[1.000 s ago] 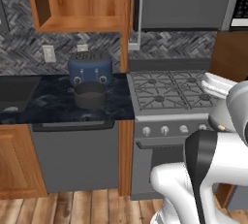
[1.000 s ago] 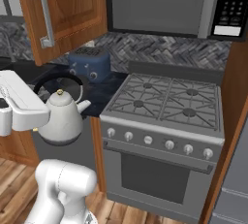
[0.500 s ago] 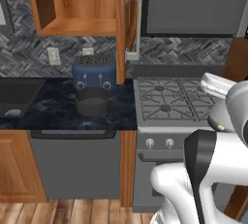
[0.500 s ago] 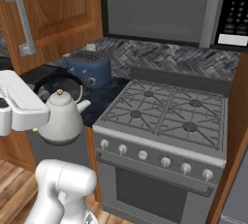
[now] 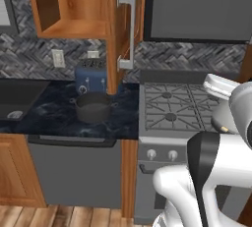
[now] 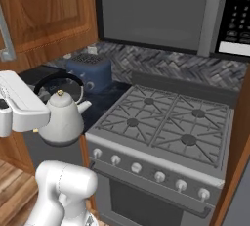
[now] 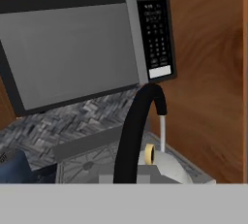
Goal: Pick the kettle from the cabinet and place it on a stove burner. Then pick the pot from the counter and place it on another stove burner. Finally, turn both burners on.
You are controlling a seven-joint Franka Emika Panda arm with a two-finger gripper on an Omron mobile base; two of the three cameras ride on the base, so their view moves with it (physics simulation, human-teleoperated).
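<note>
In the hand view the kettle [image 7: 164, 166] sits at the bottom centre of the frame, its black arched handle rising in a thick curve straight up from between the jaws, which are clamped together on that handle; the brass lid knob shows just right of the handle's foot. In the right base view the gripper [image 6: 29, 117] is at the left edge, mid-height, and the white kettle [image 6: 62, 118] hangs beside it at lower left, spout pointing right toward the stove [image 6: 166, 127], held in the air in front of the counter [image 6: 105, 98] and left of the range's front corner. All four burner grates are bare in that view. In the left base view the pot [image 5: 93, 108] stands on the dark counter at centre left, its open bowl with nothing visible inside, just in front of the blue toaster [image 5: 91, 76]. The cabinet [image 5: 74, 5] at upper left stands with its door [image 5: 125, 27] swung open, and the visible shelf holds nothing. The microwave [image 7: 82, 48] fills the upper half of the hand view.
</note>
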